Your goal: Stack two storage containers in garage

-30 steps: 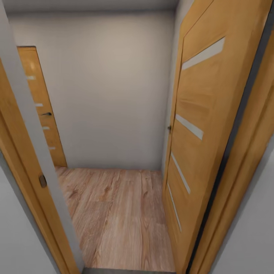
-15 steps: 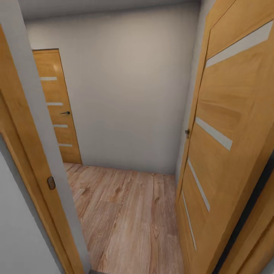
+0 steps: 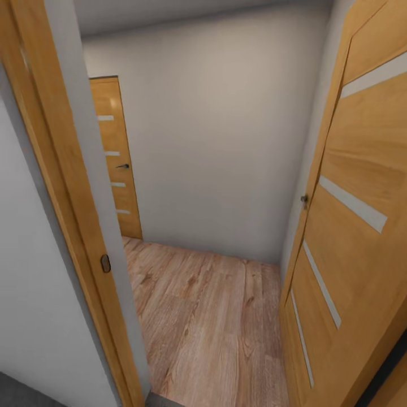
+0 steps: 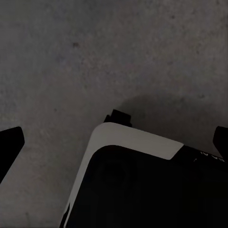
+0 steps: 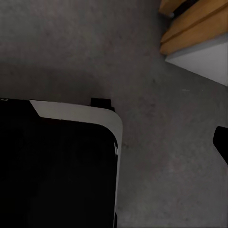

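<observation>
You face a doorway onto a light wood-plank floor, an open wooden door at three o'clock and a closed door at ten o'clock along the white wall. Both wrist cameras look down on dark grey concrete floor and the robot's base. The left gripper and right gripper: dark finger tips at the frame edges, too little to tell their state. The containers appear nowhere here.

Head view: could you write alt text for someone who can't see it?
A doorway opens onto a small room with a light wood-plank floor and a plain white wall. An open orange-wood door with pale stripes stands at the right, the door frame at the left, and a closed matching door beyond.
</observation>
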Controlling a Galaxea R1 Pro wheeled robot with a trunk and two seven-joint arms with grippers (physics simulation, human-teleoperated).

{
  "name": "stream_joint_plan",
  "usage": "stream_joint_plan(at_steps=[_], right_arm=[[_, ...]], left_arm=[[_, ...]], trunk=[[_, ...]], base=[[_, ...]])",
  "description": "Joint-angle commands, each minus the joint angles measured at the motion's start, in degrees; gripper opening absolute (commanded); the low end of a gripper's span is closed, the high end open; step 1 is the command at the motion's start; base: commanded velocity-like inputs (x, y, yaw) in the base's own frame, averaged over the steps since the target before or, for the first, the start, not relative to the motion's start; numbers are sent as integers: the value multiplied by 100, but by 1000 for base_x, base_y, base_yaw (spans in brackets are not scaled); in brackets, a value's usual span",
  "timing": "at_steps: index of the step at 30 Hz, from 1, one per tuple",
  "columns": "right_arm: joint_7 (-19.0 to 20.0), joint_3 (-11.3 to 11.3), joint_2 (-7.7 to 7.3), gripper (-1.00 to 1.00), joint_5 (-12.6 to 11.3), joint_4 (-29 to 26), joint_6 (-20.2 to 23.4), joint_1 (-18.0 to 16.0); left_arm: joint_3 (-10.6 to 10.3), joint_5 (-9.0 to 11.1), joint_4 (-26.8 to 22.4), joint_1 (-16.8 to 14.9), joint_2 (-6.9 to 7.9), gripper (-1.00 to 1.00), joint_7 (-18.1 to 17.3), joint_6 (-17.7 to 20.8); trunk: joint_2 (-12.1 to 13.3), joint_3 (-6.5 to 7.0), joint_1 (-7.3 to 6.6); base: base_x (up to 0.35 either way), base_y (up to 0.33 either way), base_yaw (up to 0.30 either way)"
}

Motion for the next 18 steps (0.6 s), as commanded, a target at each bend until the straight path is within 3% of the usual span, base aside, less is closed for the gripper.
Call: stream_joint_plan(at_steps=[1, 13, 18], right_arm=[[-3, 44, 3, 100, -54, 18, -39, -7], [-3, 51, -3, 100, -48, 18, -33, -7], [-3, 47, -8, 100, -38, 18, -45, -7]], left_arm=[[-48, 44, 2, -4, -2, 100, 13, -13], [-48, 37, 2, -4, -11, 100, 13, -13], [-48, 35, 2, -4, -8, 100, 13, -13]], trunk=[[-5, -7, 0], [-5, -7, 0], [-5, -7, 0]], base=[[0, 0, 57], [11, 0, 8], [225, 0, 0]])
